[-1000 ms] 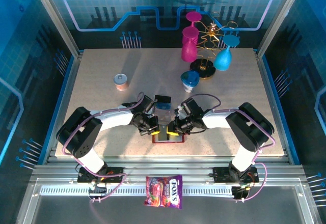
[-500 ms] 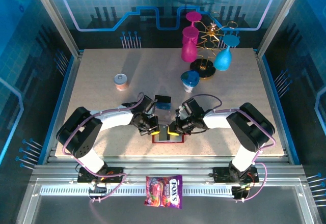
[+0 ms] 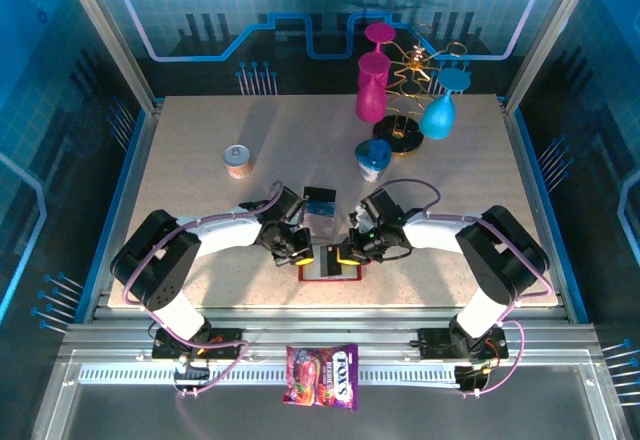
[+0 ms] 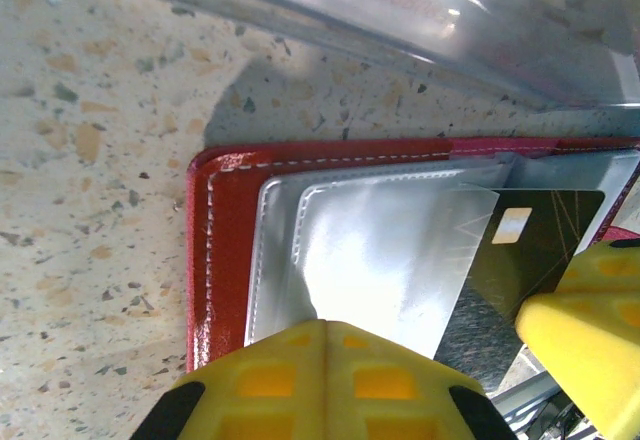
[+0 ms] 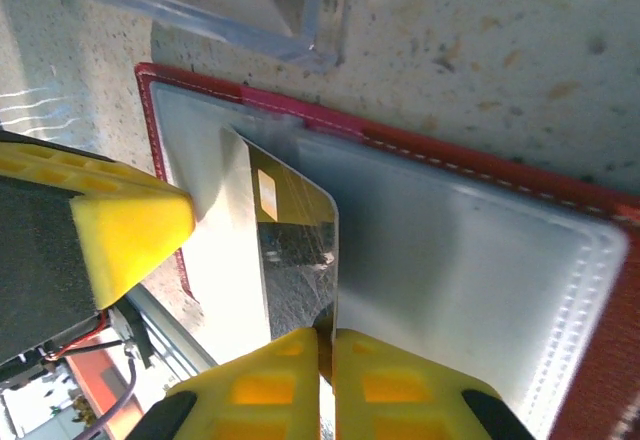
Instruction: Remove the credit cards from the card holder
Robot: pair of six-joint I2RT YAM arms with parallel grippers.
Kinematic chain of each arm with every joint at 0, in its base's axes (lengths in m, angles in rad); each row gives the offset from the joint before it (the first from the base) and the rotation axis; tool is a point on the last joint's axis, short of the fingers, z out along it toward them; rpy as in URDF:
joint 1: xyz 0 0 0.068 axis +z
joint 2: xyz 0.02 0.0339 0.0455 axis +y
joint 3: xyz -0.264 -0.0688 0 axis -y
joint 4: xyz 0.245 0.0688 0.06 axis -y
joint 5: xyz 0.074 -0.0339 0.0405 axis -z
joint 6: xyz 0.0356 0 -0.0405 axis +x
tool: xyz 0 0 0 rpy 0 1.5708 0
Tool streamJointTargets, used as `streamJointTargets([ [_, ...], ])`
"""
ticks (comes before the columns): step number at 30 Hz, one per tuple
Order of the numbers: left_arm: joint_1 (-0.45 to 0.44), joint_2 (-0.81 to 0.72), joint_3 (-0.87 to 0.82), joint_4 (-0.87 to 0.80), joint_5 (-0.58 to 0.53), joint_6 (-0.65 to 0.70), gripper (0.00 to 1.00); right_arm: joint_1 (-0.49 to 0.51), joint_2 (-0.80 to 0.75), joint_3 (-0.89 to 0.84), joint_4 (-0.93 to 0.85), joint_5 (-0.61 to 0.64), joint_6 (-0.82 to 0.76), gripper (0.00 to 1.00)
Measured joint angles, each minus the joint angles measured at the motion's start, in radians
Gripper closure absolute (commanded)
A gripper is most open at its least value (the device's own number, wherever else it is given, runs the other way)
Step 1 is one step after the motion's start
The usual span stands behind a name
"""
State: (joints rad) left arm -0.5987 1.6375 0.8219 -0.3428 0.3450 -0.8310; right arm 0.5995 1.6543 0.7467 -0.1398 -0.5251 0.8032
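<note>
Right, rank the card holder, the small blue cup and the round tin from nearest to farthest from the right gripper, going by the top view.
1. card holder: right beneath the right gripper, near the table's front edge.
2. small blue cup: farther back, slightly to the right.
3. round tin: back on the left side, past the left arm.

The left gripper (image 3: 303, 253) and right gripper (image 3: 345, 253) crowd the dark red folding card holder (image 3: 330, 272) from 9 and 3 o'clock, with a clear acrylic tray (image 3: 325, 222) blocking 12. Bare speckled tabletop (image 3: 185, 195) lies open toward 10, around a small round tin (image 3: 238, 158).
</note>
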Motion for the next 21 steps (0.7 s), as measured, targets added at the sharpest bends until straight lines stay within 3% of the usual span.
streamJointTargets([
  [21, 0.0, 0.0, 0.0, 0.0, 0.0, 0.0, 0.95, 0.004, -0.059, 0.08, -0.219, 0.123, -0.086, 0.89],
])
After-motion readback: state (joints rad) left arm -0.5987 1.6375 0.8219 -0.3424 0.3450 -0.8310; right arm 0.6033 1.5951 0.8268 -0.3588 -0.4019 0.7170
